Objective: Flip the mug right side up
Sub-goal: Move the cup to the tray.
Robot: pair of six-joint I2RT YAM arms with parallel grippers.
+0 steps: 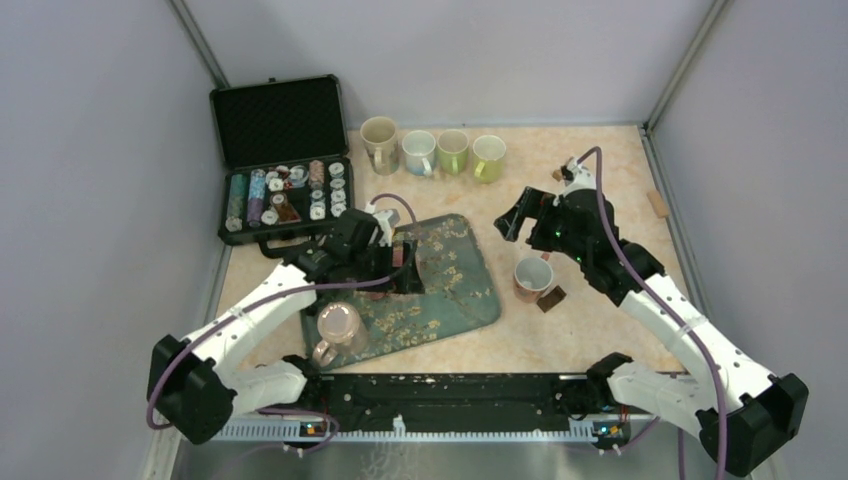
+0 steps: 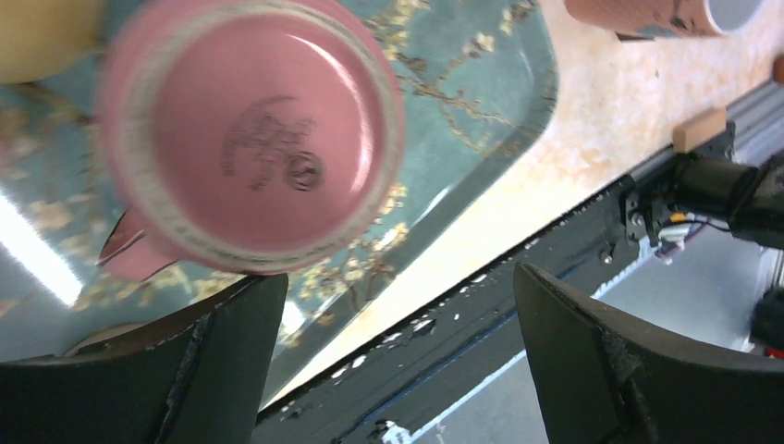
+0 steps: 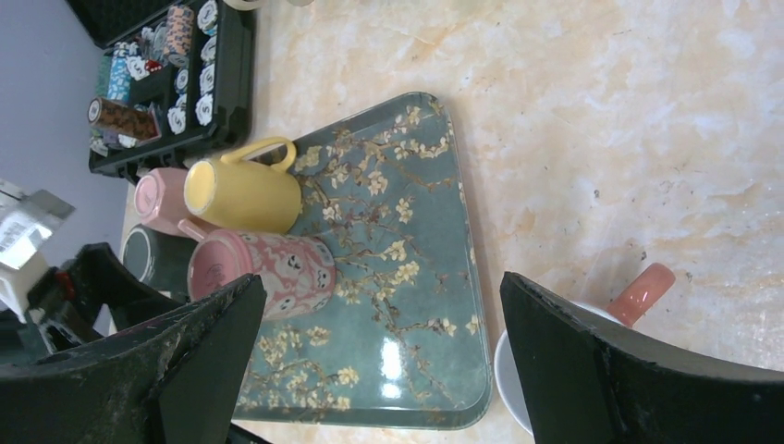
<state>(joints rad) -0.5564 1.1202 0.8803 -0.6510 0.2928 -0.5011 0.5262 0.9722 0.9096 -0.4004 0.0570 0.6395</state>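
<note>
A pink mug point(image 1: 338, 324) stands upside down on the left part of the teal flowered tray point(image 1: 455, 285). The left wrist view shows its stamped base point(image 2: 250, 139), and the right wrist view its patterned side point(image 3: 268, 268). My left gripper point(image 1: 400, 272) is open and empty above the tray; the mug lies just beyond its fingertips point(image 2: 231, 361). My right gripper point(image 1: 515, 222) is open and empty, hovering right of the tray. Between its fingers point(image 3: 592, 370) I see the tray's bare part.
A yellow mug point(image 3: 242, 194), a second pink mug point(image 3: 157, 196) and a dark green mug point(image 3: 157, 261) stand upside down on the tray. An upright pink mug point(image 1: 533, 275) sits right of the tray. Several upright mugs point(image 1: 432, 150) line the back. An open chip case point(image 1: 285, 190) is far left.
</note>
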